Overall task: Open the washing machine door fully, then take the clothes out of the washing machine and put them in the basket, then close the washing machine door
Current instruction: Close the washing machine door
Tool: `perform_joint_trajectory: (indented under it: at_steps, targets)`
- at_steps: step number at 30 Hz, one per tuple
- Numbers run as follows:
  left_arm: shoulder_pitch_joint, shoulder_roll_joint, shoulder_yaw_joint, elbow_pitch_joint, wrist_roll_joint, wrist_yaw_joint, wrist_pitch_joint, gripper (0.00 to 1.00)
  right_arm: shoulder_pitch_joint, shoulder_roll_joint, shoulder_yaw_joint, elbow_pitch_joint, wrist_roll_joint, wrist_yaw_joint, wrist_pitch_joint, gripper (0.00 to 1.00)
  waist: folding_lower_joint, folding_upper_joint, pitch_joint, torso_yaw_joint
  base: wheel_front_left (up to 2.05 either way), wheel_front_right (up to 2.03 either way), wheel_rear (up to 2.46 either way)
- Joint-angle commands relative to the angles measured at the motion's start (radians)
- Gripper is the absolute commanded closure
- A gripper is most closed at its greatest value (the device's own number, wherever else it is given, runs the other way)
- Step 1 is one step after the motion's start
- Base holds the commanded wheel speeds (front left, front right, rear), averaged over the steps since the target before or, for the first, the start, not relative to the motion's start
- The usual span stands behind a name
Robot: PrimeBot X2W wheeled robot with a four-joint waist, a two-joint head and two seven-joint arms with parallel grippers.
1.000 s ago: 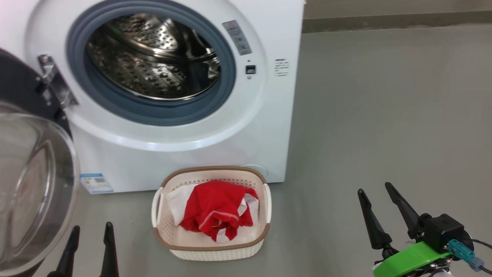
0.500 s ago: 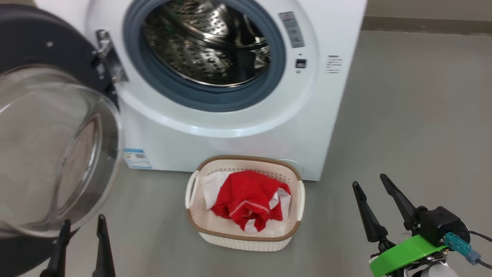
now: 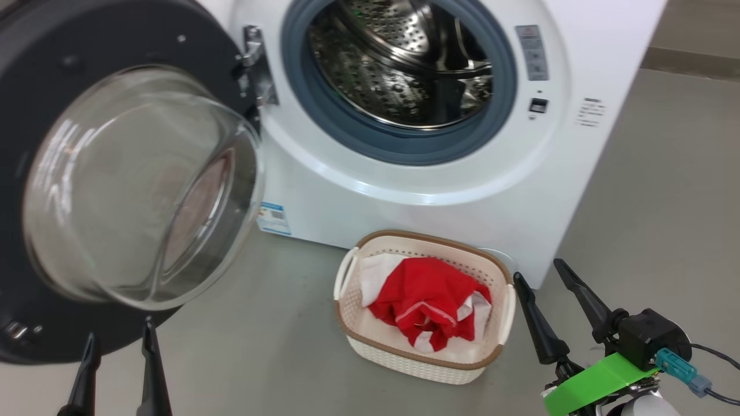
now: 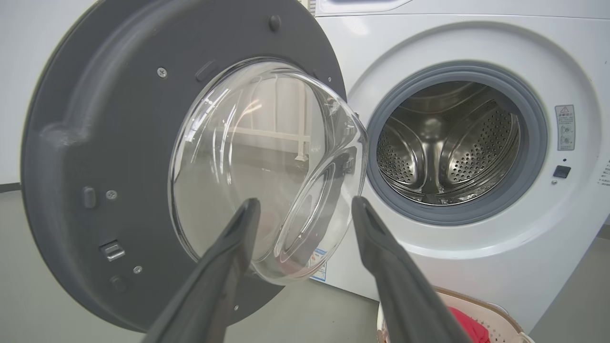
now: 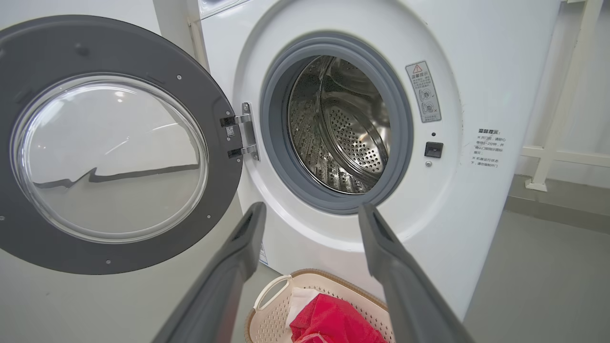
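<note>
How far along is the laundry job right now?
Done: the door is swung wide, the drum looks empty, and the clothes lie in the basket. In hand: nothing; the left tool and right tool are both open and empty. Left: closing the door, which the left tool is nearest.

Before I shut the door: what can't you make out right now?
Drum floor nearest the opening: hidden behind the grey ring, every view.
Label print: too small, head view.
Basket bottom: covered by the clothes, head view; cut by the bottom edge, wrist views.
Washing machine door outer face: turned away.
</note>
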Motion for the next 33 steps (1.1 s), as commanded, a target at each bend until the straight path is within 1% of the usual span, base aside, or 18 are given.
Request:
perform_joint_trajectory:
  at_steps: [1,7,12,19,28,29,30,31,33]
  targets:
    - [-0.018,0.006,0.031,-0.032,0.005,0.008,-0.012,0.0,-0.04,-0.009,0.025,-0.029,0.013,0.003,-0.006,0.0,0.0,0.0,-0.003,0.05,0.0,0.0,0.0]
    - [-0.012,0.006,0.033,-0.015,-0.014,0.021,-0.012,0.0,-0.026,-0.007,0.023,-0.025,0.016,0.003,-0.006,0.0,0.0,0.0,-0.008,0.102,0.0,0.0,0.0]
    - [-0.007,0.006,0.035,-0.013,-0.017,0.024,-0.012,0.0,-0.022,-0.006,0.027,-0.023,0.017,0.003,-0.006,0.0,0.0,0.0,-0.011,0.128,0.0,0.0,0.0]
    - [-0.005,0.008,0.036,-0.013,-0.016,0.024,-0.012,0.0,-0.02,-0.007,0.03,-0.021,0.019,0.003,-0.006,0.0,0.0,0.0,-0.019,0.141,0.0,0.0,0.0]
    - [-0.003,0.008,0.041,-0.018,-0.019,0.026,-0.012,0.0,-0.02,-0.014,0.039,-0.017,0.025,0.003,-0.006,0.0,0.0,0.0,-0.021,0.136,0.0,0.0,0.0]
    - [-0.005,0.008,0.041,-0.018,-0.02,0.026,-0.012,0.12,-0.019,-0.015,0.039,-0.016,0.025,0.003,-0.006,0.0,0.0,0.0,-0.021,0.135,0.0,0.0,0.0]
    - [-0.008,0.008,0.044,-0.023,-0.021,0.027,-0.012,0.59,-0.019,-0.015,0.04,-0.016,0.026,0.003,-0.006,0.0,0.0,0.0,-0.022,0.133,0.0,0.0,0.0]
    - [-0.012,0.008,0.046,-0.026,-0.022,0.028,-0.012,1.0,-0.018,-0.016,0.04,-0.015,0.027,0.003,-0.006,0.0,0.0,0.0,-0.022,0.132,0.0,0.0,0.0]
    - [-0.033,0.011,0.056,-0.032,-0.025,0.036,-0.012,1.0,-0.017,-0.017,0.039,-0.013,0.028,0.003,-0.006,0.0,0.0,0.0,-0.02,0.13,0.0,0.0,0.0]
